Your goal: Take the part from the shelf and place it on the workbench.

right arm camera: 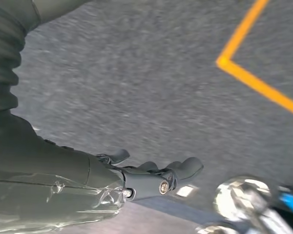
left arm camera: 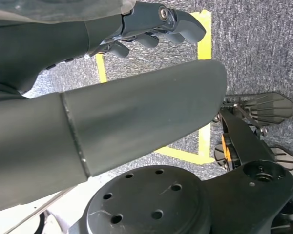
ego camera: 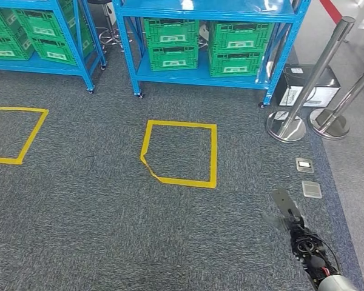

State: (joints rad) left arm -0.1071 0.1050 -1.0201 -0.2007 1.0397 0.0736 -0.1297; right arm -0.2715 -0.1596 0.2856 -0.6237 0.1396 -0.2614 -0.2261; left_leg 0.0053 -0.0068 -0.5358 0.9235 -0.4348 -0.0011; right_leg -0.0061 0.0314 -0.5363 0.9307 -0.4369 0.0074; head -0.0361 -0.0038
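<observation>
A: While the robot faces the blue shelf (ego camera: 203,76), where is the part?

B: Perhaps inside a green crate (ego camera: 172,43); weight and hold unknowable. Right hand (ego camera: 285,212) and left hand (left arm camera: 152,29) hold nothing, fingers apart.

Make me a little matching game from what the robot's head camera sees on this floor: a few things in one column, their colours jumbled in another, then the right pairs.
Things:
1. crates
2. shelf frame
3. taped square
4. barrier post

Colours:
A. yellow
B. shiny silver
C. green
D. blue

Pairs: 1-C, 2-D, 3-A, 4-B.

The crates sit on the low shelf board, the taped square lies on the grey carpet in front of the shelf, and the barrier post rises tilted from its round base at the right.
</observation>
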